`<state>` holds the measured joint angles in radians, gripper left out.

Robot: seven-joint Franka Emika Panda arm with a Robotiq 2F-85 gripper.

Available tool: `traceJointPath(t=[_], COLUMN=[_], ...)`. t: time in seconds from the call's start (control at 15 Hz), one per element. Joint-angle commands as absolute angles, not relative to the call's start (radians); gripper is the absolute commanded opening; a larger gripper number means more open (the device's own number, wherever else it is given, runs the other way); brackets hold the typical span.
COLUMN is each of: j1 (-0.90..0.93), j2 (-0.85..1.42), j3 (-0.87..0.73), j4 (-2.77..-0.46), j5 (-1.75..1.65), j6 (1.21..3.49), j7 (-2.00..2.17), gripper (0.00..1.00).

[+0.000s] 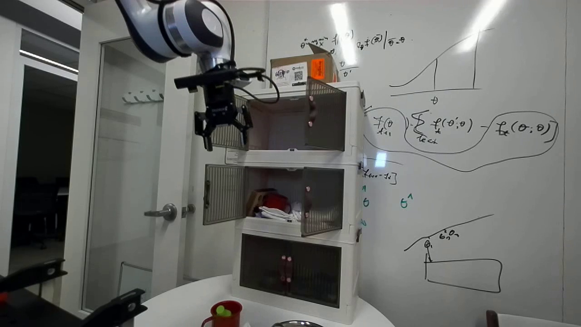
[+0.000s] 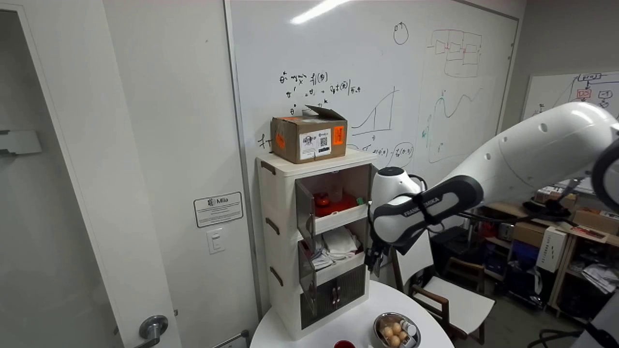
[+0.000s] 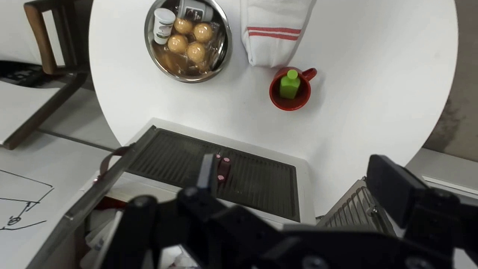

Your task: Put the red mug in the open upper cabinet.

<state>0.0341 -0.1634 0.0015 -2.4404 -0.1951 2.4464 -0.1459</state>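
Note:
The red mug stands upright on the white round table, with a green bottle-shaped item inside. It also shows at the bottom edge in both exterior views. The open upper cabinet is the top box of the tower, both grey doors swung open. In an exterior view it holds a small red pot, a flat red item and a clear cup. My gripper is open and empty, pointing down in front of the tower, high above the table. The wrist view shows its fingers wide apart, the mug beyond them.
A metal bowl with round snacks and cups stands beside the mug. A folded white towel almost touches it. The middle compartment's open doors stick out. A cardboard box sits atop the tower. A chair stands by the table.

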Motion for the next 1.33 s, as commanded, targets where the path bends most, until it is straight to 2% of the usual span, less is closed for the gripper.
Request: traceJointPath(t=[0.0, 0.53, 0.87, 1.27], j1=[0.042, 0.067, 0.131, 0.143], j2=[0.05, 0.365, 0.516, 0.638], j3=[0.02, 0.051, 0.026, 0.021], j4=[-2.288, -2.07, -1.987, -1.897], j5=[-0.194, -0.215, -0.263, -0.163], j6=[2.481, 2.488, 2.493, 2.47], j7=[-0.186, -0.169, -0.053, 0.117], gripper=[1.0, 1.0, 1.0, 1.0])
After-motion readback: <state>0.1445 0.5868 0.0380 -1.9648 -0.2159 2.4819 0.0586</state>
